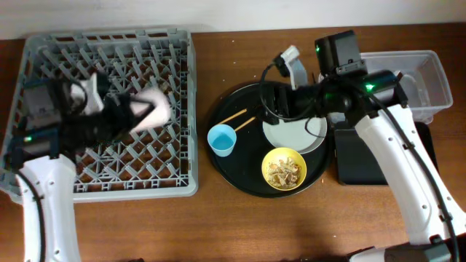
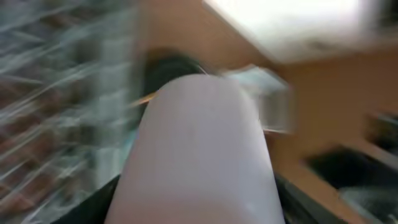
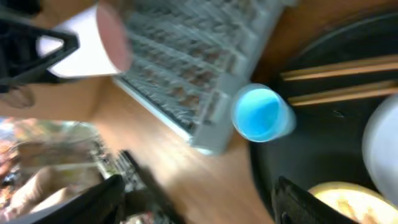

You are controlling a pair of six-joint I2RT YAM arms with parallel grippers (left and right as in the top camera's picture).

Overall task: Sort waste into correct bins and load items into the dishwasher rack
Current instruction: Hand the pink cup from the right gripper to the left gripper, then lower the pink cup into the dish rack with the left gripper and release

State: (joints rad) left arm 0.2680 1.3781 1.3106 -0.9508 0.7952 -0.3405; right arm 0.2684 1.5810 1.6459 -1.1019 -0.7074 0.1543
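Now, your pink cup [image 1: 156,109] sits pinched in the left gripper [image 1: 140,110], over the right-hand middle of the rack [image 1: 109,191]. It lies on its side with its mouth turned away from the arm, toward the round black tray [image 1: 237,173]. The left wrist view is badly blurred; the cup fills it, with a dark finger [image 2: 93,202] low on each side of it. The cup hangs well above the pegs.

Just right of the rack, on the near-left part of the round tray, the blue cup [image 1: 220,140] stands upright with its mouth up. The chopsticks [image 1: 239,117] lie side by side just beyond it, slanting toward the plate [image 1: 295,137]. The plate rests in the middle of the tray, and the yellow bowl [image 1: 266,164] stands just beside it on the near side, holding food scraps [image 1: 284,172].

Your right gripper [image 1: 275,105] hangs over the far-left edge of the plate, well apart from the pink cup. Its wrist view shows its two fingers [image 3: 93,199] spread wide with nothing between them, looking toward the blue cup and the chopsticks.

Further right, the clear tub [image 1: 437,80] stands at the far corner of the table [image 1: 218,225]. The shallow black tray [image 1: 357,164] lies just in front of it, partly under the right arm.
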